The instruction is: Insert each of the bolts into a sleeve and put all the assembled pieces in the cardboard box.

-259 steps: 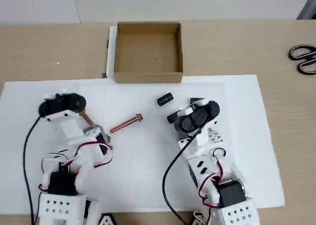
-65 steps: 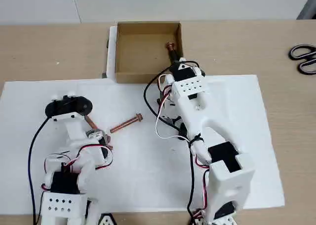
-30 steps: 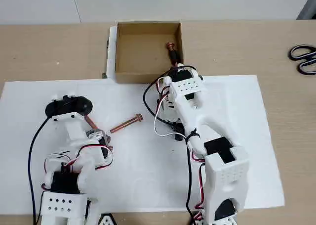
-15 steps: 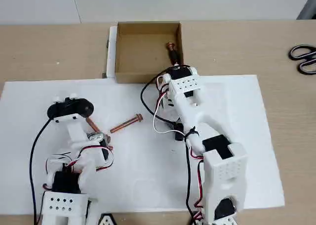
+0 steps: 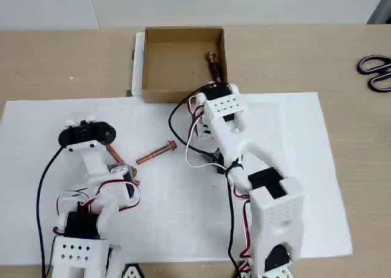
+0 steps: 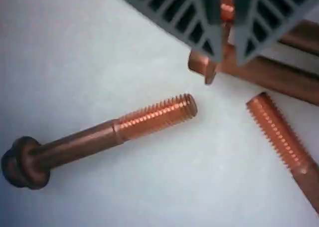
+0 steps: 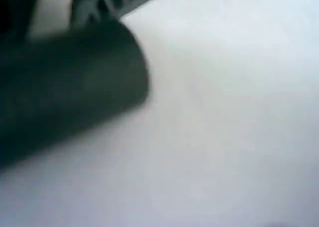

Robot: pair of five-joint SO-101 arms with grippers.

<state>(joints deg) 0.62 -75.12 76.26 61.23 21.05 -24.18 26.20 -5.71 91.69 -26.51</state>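
Observation:
The cardboard box (image 5: 156, 76) stands at the back of the table. One bolt in its black sleeve (image 5: 212, 64) lies inside by the right wall. My right arm (image 5: 221, 107) is bent over the paper just in front of the box. Its wrist view has a black sleeve (image 7: 65, 87) very close on the white paper. A loose copper bolt (image 5: 156, 152) (image 6: 99, 134) lies mid-paper. My left gripper (image 6: 227, 52) is shut just above the head of another bolt (image 6: 269, 72), beside a third (image 6: 281, 132).
White paper (image 5: 305, 168) covers the table's front half. Scissors (image 5: 376, 70) lie at the far right on the bare wood. Cables hang beside both arms.
The box was empty 8.6 s ago; it now holds the sleeved bolt. My right arm has moved forward over the paper to the box's front edge. The left arm shifted slightly right.

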